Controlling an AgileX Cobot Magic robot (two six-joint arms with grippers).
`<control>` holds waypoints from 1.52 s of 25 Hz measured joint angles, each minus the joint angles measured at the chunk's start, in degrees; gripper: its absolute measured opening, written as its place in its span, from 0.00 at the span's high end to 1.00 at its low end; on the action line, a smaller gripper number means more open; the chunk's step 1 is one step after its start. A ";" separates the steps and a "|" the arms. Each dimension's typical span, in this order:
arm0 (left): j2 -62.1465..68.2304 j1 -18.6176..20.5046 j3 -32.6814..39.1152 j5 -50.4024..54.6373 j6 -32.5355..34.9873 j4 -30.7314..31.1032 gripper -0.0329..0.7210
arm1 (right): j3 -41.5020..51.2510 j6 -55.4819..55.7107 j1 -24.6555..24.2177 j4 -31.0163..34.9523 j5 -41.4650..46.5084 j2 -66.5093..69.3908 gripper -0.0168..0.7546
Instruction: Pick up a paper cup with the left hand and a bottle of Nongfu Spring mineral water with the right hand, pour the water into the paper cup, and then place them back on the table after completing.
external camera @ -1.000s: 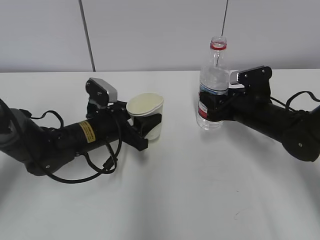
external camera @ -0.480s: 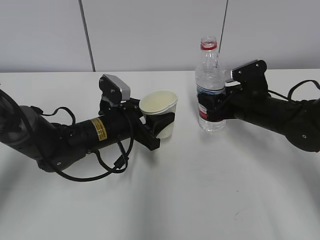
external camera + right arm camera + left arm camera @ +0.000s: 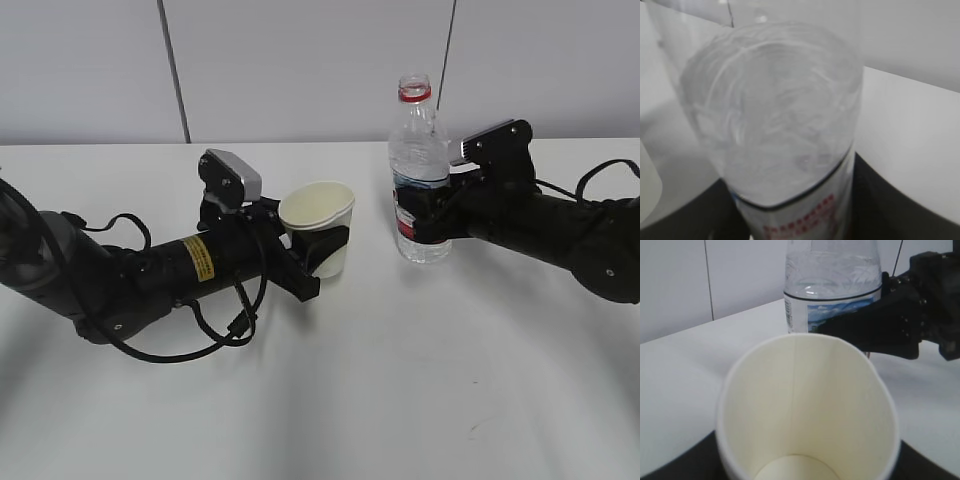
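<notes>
My left gripper (image 3: 318, 262) clamps the paper cup (image 3: 320, 232), tilted, low over the table (image 3: 400, 380); just beyond, my right gripper (image 3: 418, 215) grips the bottle (image 3: 420, 170) around its label, upright, base seemingly touching the tabletop

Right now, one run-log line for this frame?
stage: pre-pour | left tool: holding cup, empty | right tool: holding bottle, upright, uncapped | both by table

cream paper cup (image 3: 320, 222), red-ringed clear bottle (image 3: 419, 175)
</notes>
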 joint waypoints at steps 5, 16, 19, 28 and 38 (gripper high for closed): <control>-0.31 0.00 -0.01 1.76 0.00 0.06 0.45 | -0.87 0.00 0.00 -1.66 2.26 -2.00 0.52; -2.89 0.00 -0.06 4.34 -0.80 0.06 0.45 | -7.28 -1.93 0.00 -16.00 10.75 -4.06 0.52; -2.89 0.00 -0.06 4.62 -0.92 0.06 0.45 | -8.81 -4.04 0.00 -16.79 12.36 -4.06 0.52; -2.89 0.00 -0.06 4.74 -1.26 0.06 0.45 | -9.55 -12.46 0.00 -16.99 13.48 -4.06 0.53; -2.89 0.00 -0.06 4.74 -1.56 0.06 0.45 | -9.55 -24.49 0.00 -15.79 13.48 -4.06 0.53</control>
